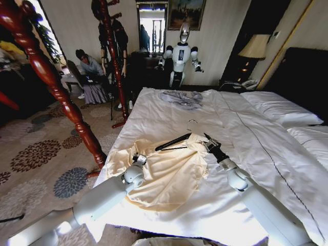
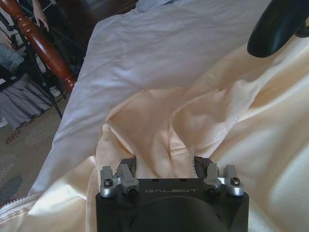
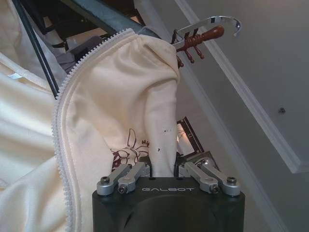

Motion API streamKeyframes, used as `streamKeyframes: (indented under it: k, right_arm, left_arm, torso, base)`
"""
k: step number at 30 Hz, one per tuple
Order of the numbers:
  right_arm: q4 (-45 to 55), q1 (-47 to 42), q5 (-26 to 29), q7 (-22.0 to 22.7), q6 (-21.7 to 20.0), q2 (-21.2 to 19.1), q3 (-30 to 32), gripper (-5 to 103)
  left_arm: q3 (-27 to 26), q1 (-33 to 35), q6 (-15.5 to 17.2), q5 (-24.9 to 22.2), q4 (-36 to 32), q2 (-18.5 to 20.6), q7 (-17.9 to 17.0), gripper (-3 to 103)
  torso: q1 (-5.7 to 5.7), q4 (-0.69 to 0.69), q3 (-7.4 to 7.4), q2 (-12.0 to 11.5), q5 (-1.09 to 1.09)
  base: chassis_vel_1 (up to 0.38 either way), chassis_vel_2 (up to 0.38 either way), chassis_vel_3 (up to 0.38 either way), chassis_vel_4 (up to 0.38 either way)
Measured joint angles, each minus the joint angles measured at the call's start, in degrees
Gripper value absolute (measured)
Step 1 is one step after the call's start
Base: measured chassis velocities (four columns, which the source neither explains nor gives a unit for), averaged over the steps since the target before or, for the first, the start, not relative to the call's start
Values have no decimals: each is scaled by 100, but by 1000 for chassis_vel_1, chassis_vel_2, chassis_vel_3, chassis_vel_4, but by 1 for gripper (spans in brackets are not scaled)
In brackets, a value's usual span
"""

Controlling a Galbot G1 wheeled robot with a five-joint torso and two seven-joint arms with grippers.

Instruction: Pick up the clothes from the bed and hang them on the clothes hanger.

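The pale cream zip-up jacket lies crumpled on the bed (image 1: pixel 266 159) near its foot edge. The black clothes hanger (image 1: pixel 171 142) with its silver hook (image 1: pixel 192 123) lies across the jacket's far edge. My left gripper (image 1: pixel 137 158) rests on the jacket's left side. In the left wrist view, the left gripper (image 2: pixel 164 164) is open, with folds of the jacket bunched between its fingers. My right gripper (image 1: pixel 210 144) is at the jacket's far right corner. In the right wrist view, the right gripper (image 3: pixel 164 166) is shut on a lifted fold of the jacket, below the hanger's hook (image 3: pixel 212 23).
A smaller grey garment (image 1: pixel 182 98) lies farther up the bed. A reddish-brown wooden coat stand (image 1: pixel 56 82) rises close by on the left, over patterned carpet. White pillows (image 1: pixel 279 107) are at the right. Another robot (image 1: pixel 180 54) stands beyond the bed.
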Motion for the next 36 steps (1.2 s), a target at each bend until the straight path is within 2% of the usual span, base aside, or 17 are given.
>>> streamKeyframes:
  k: [1, 3, 4, 5, 11, 12, 15, 18, 20, 21, 34, 36]
  right_arm:
    - [0, 0, 0, 0, 0, 0, 0, 20]
    - [-9, -2, -4, 0, 4, 0, 2, 20]
    - [-11, -3, -5, 0, 5, 0, 2, 20]
    - [-12, -3, -14, 0, 6, 2, 4, 20]
    - [-22, 9, -116, 0, 51, 24, 9, 20]
    - [-31, 15, -117, 1, 56, 28, 10, 20]
    - [-40, 16, -117, 1, 58, 29, 10, 20]
    - [-32, 15, -96, 2, 60, 28, 11, 20]
    - [-17, 13, -79, 2, 57, 23, 10, 20]
    - [6, 7, -52, 3, 49, 5, 13, 20]
    - [61, -18, 14, 9, 23, -44, 41, 20]
    - [61, -18, 16, 10, 22, -42, 42, 20]
  left_arm:
    - [0, 0, 0, 0, 0, 0, 0, 69]
    - [9, -10, 16, -24, -51, 11, -1, 80]
    - [10, -15, 22, -32, -62, 13, -1, 80]
    - [16, -22, 32, -46, -82, 16, -3, 85]
    - [96, -59, 122, -66, -215, 47, -68, 91]
    - [163, -90, 209, -62, -279, 49, -132, 87]
    - [220, -126, 269, -48, -285, 32, -186, 85]
    - [320, -215, 325, -11, -171, -31, -209, 70]
    - [335, -231, 329, -6, -134, -45, -208, 70]
    - [356, -261, 332, -1, -65, -76, -204, 61]
    - [423, -312, 341, -64, 103, -172, -189, 59]
    - [432, -275, 346, -96, 83, -159, -191, 54]
  torso:
    - [0, 0, 0, 0, 0]
    - [0, 0, 0, 0, 0]
    - [0, 0, 0, 0, 0]
    - [0, 0, 0, 0, 0]
    - [0, 0, 0, 0, 0]
    - [0, 0, 0, 0, -1]
    - [0, 0, 0, 0, -1]
    - [0, -1, 0, 0, 0]
    - [0, 0, 0, 0, 0]
    - [0, 0, 0, 0, 0]
    - [0, 0, 0, 0, 0]
    - [0, 0, 0, 0, 0]
  base:
    - [0, 0, 0, 0]
    - [0, 0, 0, 0]
    - [0, 0, 0, 0]
    - [0, 0, 0, 0]
    - [0, 0, 0, 0]
    - [0, 0, 0, 0]
    - [0, 0, 0, 0]
    - [0, 0, 0, 0]
    - [0, 0, 0, 0]
    - [0, 0, 0, 0]
    - [0, 0, 0, 0]
    - [0, 0, 0, 0]
